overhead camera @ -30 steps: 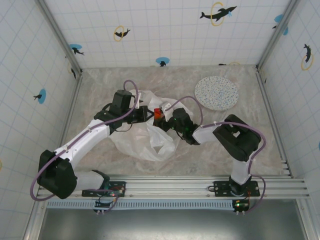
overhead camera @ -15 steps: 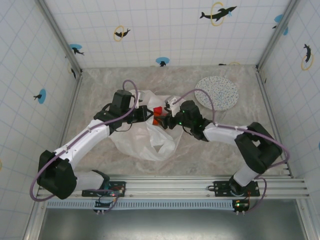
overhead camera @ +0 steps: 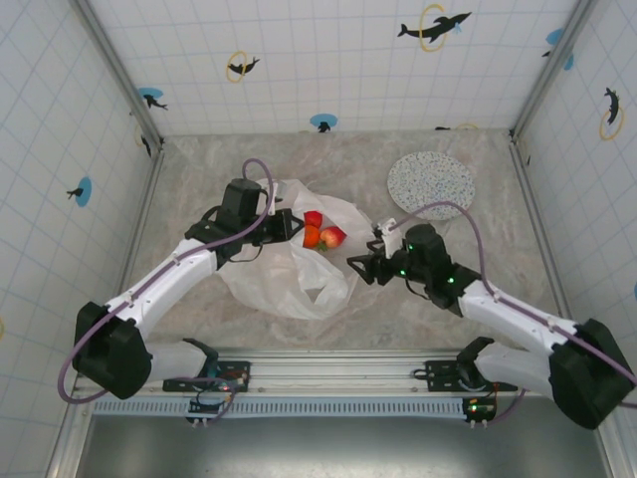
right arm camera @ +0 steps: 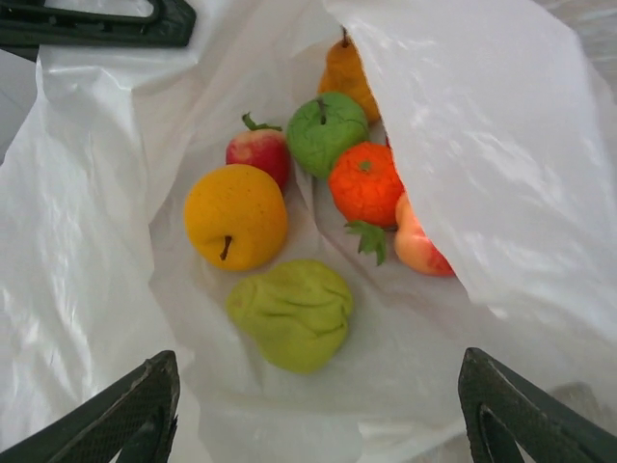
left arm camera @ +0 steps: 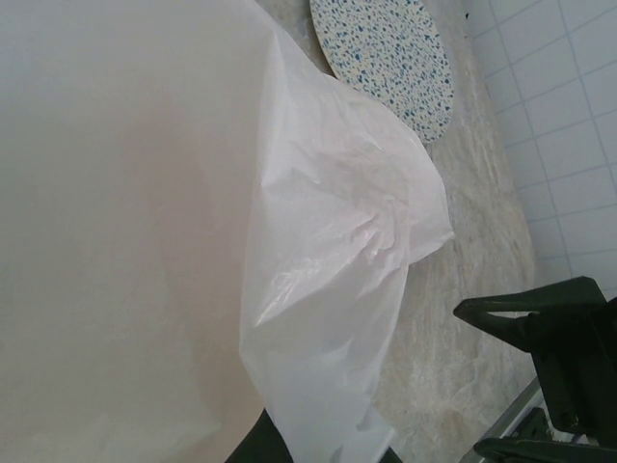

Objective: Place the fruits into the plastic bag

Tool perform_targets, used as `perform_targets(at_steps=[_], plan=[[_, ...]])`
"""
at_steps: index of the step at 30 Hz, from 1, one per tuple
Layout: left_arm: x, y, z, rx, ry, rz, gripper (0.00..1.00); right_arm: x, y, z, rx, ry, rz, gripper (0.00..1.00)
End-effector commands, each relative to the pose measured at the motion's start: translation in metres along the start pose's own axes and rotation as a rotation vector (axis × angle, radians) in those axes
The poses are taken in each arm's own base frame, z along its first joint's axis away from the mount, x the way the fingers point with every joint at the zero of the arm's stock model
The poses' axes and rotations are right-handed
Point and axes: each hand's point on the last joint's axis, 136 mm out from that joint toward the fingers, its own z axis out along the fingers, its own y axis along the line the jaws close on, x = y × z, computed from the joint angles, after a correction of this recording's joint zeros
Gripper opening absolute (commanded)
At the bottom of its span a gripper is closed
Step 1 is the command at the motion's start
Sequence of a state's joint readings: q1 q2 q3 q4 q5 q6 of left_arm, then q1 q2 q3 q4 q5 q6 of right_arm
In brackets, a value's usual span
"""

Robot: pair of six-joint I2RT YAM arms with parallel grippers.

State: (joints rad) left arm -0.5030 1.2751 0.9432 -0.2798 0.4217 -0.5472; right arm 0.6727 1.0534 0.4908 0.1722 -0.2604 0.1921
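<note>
Eight fruits counted, all inside the one plastic bag lying mid-table. Left gripper pinches the bag's rim. Right gripper is spread and empty, just beside the bag's mouth. One plate lies well apart.

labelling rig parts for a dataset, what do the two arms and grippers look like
The left arm and right arm have white links between bulky black joint housings, each trailed by a lilac cable. The left gripper and right gripper are black with flat angular fingers; green lights dot the right wrist.
</note>
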Motion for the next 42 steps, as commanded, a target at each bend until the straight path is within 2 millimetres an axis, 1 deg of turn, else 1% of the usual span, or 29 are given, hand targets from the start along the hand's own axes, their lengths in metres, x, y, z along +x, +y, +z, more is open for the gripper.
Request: perform_targets(at_steps=[1,4,7,11,15,17,19,22,23,24,26,28,29,30,31,33,34,35,36,38,40,41,42], plan=[[-0.009,-0.006,-0.004,0.019,-0.026,0.018,0.00,0.012,-0.024,-0.015,0.123,-0.035,0.062,0.77],[-0.009,-0.008,-0.004,0.030,-0.026,0.016,0.00,0.009,-0.049,-0.024,0.261,-0.104,-0.012,0.85],[-0.009,-0.008,-0.005,0.029,-0.027,0.016,0.00,0.002,-0.064,-0.023,0.334,-0.130,-0.116,0.92],[-0.006,-0.006,-0.005,0.022,-0.020,0.010,0.00,-0.004,-0.073,-0.001,0.325,-0.111,-0.198,0.94],[-0.001,-0.002,-0.005,0.012,-0.016,0.004,0.00,-0.020,-0.082,0.027,0.309,-0.103,-0.232,0.92],[0.000,0.001,-0.005,0.001,-0.016,0.002,0.00,-0.027,-0.084,0.041,0.275,-0.094,-0.227,0.85],[0.000,0.003,-0.006,-0.013,-0.020,0.003,0.00,-0.031,-0.084,0.053,0.249,-0.091,-0.225,0.73],[0.002,0.008,-0.008,-0.039,-0.021,0.007,0.00,-0.031,-0.084,0.060,0.232,-0.084,-0.221,0.54],[0.002,0.009,-0.009,-0.048,-0.022,0.008,0.00,-0.028,-0.084,0.060,0.224,-0.079,-0.215,0.49],[0.002,0.011,-0.010,-0.060,-0.022,0.008,0.02,-0.026,-0.082,0.060,0.209,-0.074,-0.206,0.44],[0.000,0.014,-0.013,-0.086,-0.033,0.017,0.15,-0.022,-0.079,0.059,0.191,-0.060,-0.178,0.32],[-0.005,0.017,-0.021,-0.129,-0.059,0.050,0.33,-0.020,-0.075,0.056,0.177,-0.059,-0.144,0.20],[-0.007,0.017,-0.026,-0.144,-0.076,0.073,0.41,-0.020,-0.073,0.054,0.169,-0.061,-0.127,0.16],[-0.010,0.017,-0.033,-0.158,-0.102,0.104,0.53,-0.019,-0.071,0.053,0.156,-0.062,-0.106,0.12],[-0.013,0.017,-0.041,-0.169,-0.138,0.130,0.62,-0.018,-0.068,0.052,0.143,-0.061,-0.084,0.09],[-0.021,0.012,-0.057,-0.172,-0.219,0.175,0.78,-0.019,-0.061,0.051,0.107,-0.066,-0.049,0.03],[-0.027,0.008,-0.066,-0.166,-0.267,0.196,0.84,-0.021,-0.059,0.050,0.093,-0.070,-0.034,0.00],[-0.031,0.002,-0.073,-0.155,-0.302,0.216,0.86,-0.021,-0.057,0.049,0.085,-0.072,-0.020,0.00],[-0.036,-0.008,-0.082,-0.125,-0.336,0.248,0.87,-0.024,-0.056,0.049,0.078,-0.078,-0.011,0.00],[-0.038,-0.030,-0.091,-0.052,-0.344,0.308,0.88,-0.028,-0.054,0.048,0.067,-0.087,0.004,0.00],[-0.030,-0.056,-0.094,0.019,-0.310,0.396,0.87,-0.031,-0.054,0.048,0.056,-0.090,0.025,0.00],[-0.022,-0.066,-0.090,0.028,-0.285,0.471,0.86,-0.032,-0.055,0.048,0.055,-0.090,0.034,0.00],[-0.006,-0.071,-0.081,0.025,-0.231,0.539,0.86,-0.032,-0.056,0.049,0.053,-0.087,0.043,0.00]])
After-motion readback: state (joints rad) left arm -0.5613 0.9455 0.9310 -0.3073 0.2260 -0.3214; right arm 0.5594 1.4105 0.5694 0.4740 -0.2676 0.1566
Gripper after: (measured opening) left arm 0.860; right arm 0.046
